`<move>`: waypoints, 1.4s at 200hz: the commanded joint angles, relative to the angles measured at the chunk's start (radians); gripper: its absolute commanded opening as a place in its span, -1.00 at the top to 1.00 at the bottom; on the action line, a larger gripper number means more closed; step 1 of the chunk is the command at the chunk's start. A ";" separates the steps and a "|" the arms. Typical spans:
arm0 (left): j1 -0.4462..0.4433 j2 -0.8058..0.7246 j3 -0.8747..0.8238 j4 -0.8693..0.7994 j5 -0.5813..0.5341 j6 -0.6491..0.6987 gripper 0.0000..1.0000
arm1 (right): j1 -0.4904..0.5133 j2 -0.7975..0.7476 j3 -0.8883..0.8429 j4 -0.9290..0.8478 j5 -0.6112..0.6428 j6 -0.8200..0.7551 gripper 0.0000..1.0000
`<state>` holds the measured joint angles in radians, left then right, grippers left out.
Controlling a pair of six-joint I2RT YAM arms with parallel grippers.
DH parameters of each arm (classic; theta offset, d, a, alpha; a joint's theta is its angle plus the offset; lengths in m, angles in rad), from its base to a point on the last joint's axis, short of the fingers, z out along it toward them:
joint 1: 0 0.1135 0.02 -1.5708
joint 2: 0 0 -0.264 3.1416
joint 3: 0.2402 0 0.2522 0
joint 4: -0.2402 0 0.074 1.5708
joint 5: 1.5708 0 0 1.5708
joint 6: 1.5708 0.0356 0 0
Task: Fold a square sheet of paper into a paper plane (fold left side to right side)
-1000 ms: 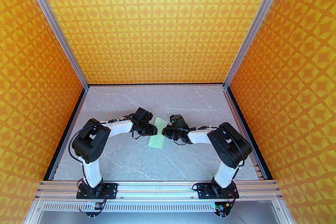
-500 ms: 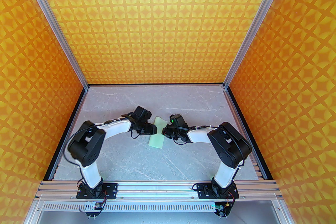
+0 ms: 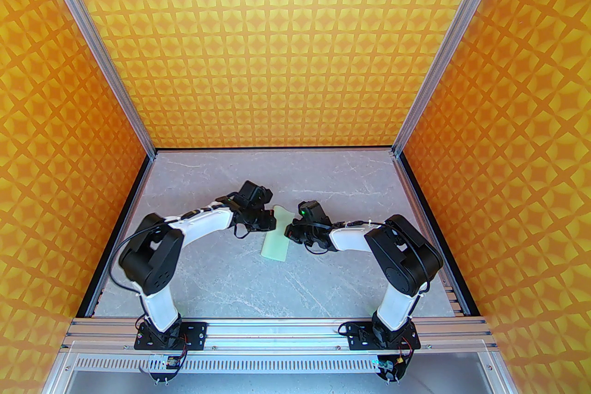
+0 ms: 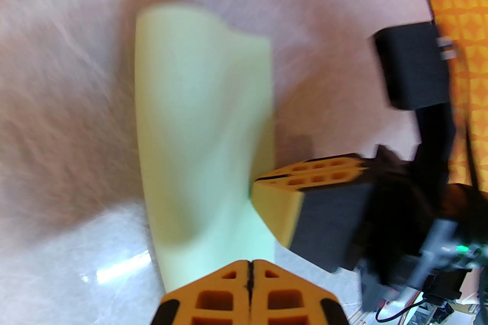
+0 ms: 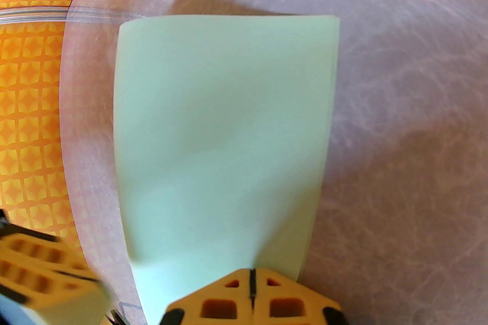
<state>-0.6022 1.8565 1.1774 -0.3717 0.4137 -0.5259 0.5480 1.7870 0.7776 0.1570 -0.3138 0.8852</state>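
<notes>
Though it gaped before, left pincer [image 4: 249,266] closed, over paper [image 3: 276,239]

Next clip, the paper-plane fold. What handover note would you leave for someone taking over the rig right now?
Left gripper: shut, tips at the paper's left edge; whether it grips is unclear.
Right gripper: shut, apparently pinching the paper's right edge.
Paper: a narrow folded strip on the table between both grippers, bowed rather than flat.
Done: the side-to-side fold looks made.
Left: press the crease flat; no pointed nose or wings yet.
</notes>
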 commanded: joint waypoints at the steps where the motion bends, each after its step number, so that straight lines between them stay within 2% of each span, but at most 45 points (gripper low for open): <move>1: -0.008 0.033 0.038 0.011 0.028 -0.014 1.00 | 0.008 0.039 -0.004 -0.083 0.034 -0.016 1.00; 72: 0.011 0.083 0.049 -0.061 -0.040 0.033 1.00 | 0.009 0.044 -0.007 -0.086 0.035 -0.017 1.00; 210: 0.044 0.118 -0.025 -0.055 -0.069 0.072 1.00 | 0.009 0.048 -0.007 -0.085 0.033 -0.016 1.00; 280: 0.044 0.068 0.093 -0.095 -0.043 0.087 0.99 | 0.009 0.044 -0.009 -0.093 0.039 -0.018 1.00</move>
<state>-0.5629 1.9495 1.2091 -0.4316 0.3759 -0.4618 0.5488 1.7889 0.7799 0.1543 -0.3141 0.8852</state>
